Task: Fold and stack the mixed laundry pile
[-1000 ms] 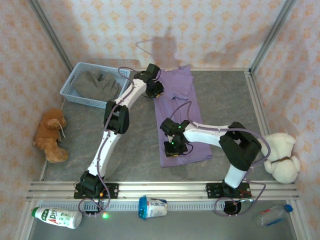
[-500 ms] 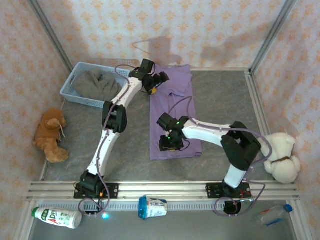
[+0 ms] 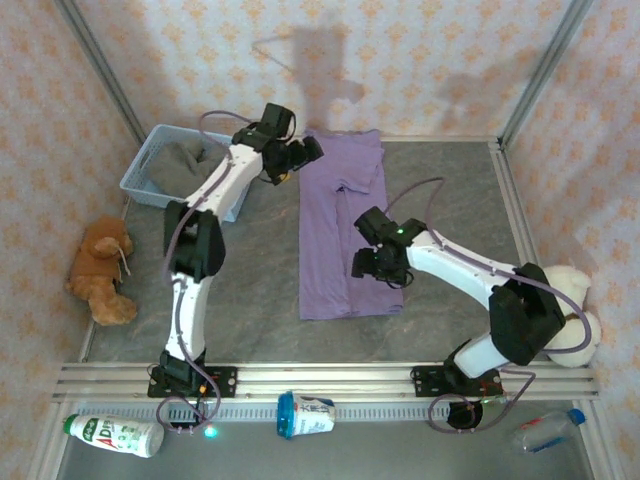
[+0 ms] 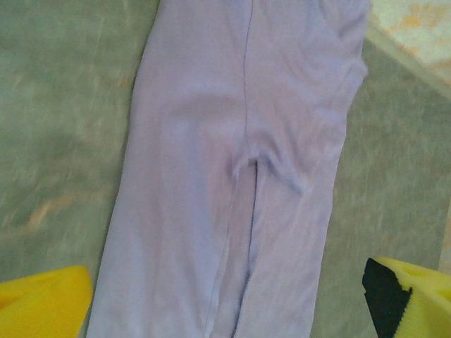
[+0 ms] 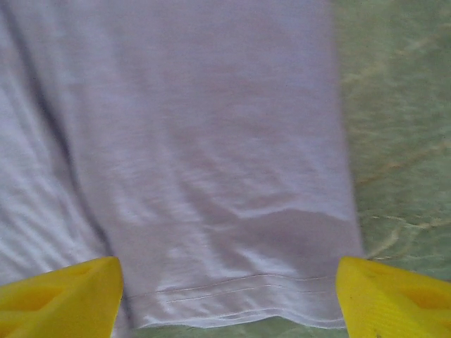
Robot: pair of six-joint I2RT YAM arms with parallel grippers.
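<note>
Down the middle of the top view, the lavender pair of trousers [image 3: 340, 235] lies flat in a long strip (grey top [image 3: 185, 165] upper left, in the basket [image 3: 138, 165]). Left gripper [image 3: 303, 153] gapes wide at its upper-left edge; right gripper [image 3: 363, 266], also wide and empty, frames its hem between the fingers [image 5: 63, 296].

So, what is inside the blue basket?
A crumpled grey top lies in the basket. The left arm crosses over its right side, so that part is covered. Whatever may lie under the top cannot be seen.
</note>
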